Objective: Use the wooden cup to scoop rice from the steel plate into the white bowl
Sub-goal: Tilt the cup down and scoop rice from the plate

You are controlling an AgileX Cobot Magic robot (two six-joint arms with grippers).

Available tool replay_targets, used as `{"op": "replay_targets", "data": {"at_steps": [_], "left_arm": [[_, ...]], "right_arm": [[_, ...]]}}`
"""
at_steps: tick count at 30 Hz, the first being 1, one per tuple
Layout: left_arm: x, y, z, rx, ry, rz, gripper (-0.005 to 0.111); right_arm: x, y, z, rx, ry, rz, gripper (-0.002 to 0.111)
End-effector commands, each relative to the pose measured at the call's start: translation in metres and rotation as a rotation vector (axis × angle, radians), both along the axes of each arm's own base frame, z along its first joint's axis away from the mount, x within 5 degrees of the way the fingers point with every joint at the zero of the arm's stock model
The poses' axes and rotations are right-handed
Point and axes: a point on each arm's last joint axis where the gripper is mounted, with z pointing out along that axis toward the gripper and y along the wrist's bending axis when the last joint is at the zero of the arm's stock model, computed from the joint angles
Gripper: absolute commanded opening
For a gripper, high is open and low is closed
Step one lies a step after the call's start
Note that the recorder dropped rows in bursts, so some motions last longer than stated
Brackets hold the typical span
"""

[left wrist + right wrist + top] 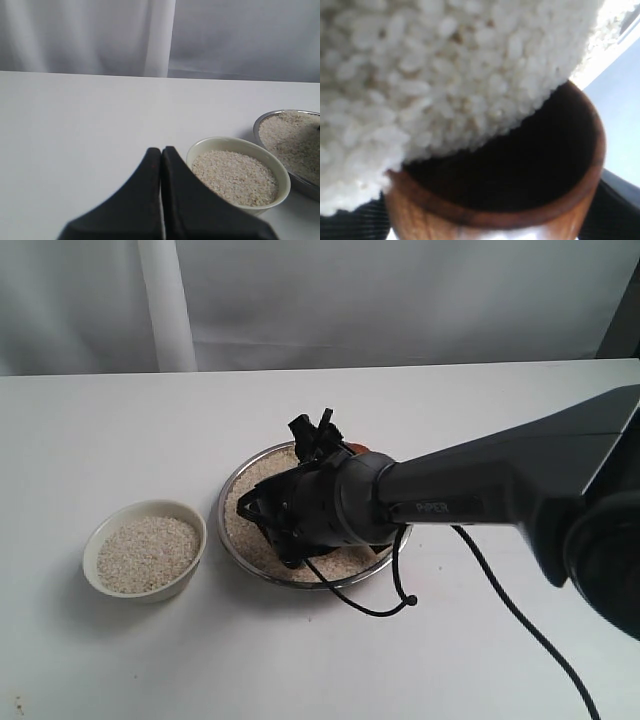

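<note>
The steel plate (pixel 230 498) holds a bed of rice (pixel 268 472) at the table's middle. My right gripper (pixel 325 440) reaches over it, shut on the wooden cup (pixel 357 449), of which only an orange sliver shows there. In the right wrist view the wooden cup (pixel 495 210) is tipped with its dark mouth pushed against the rice (pixel 420 75); my right gripper (pixel 490 227) clasps its sides. The white bowl (pixel 190 525), left of the plate, holds rice (pixel 148 552). My left gripper (pixel 161 151) is shut on nothing, beside the white bowl (pixel 235 145), with the steel plate (pixel 260 125) beyond it.
A black cable (pixel 500 590) trails from the right arm (pixel 500 480) across the white table (pixel 120 420) in front of the plate. A pale curtain (pixel 165 300) hangs behind the table's far edge.
</note>
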Motion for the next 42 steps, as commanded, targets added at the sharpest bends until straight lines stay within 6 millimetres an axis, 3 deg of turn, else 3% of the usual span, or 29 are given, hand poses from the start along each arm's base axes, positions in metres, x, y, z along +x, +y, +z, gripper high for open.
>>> {"op": "replay_targets", "data": {"at_steps": [1, 14, 23, 33, 42], "left_arm": [[0.000, 0.000, 0.001, -0.008, -0.009, -0.004, 0.000], [0.000, 0.000, 0.001, -0.008, -0.009, -0.004, 0.000], [0.000, 0.000, 0.001, -0.008, -0.009, -0.004, 0.000], [0.000, 0.000, 0.001, -0.008, -0.009, -0.004, 0.000], [0.000, 0.000, 0.001, -0.010, -0.009, -0.004, 0.000]], "right_arm": [[-0.006, 0.007, -0.003, 0.052, 0.037, 0.007, 0.000], [-0.009, 0.008, -0.004, 0.099, 0.043, -0.025, 0.000], [-0.007, 0.026, 0.013, 0.216, 0.021, -0.073, 0.000], [-0.012, 0.029, 0.010, 0.270, 0.080, -0.120, 0.000], [-0.013, 0.029, 0.007, 0.426, 0.083, -0.258, 0.000]]}}
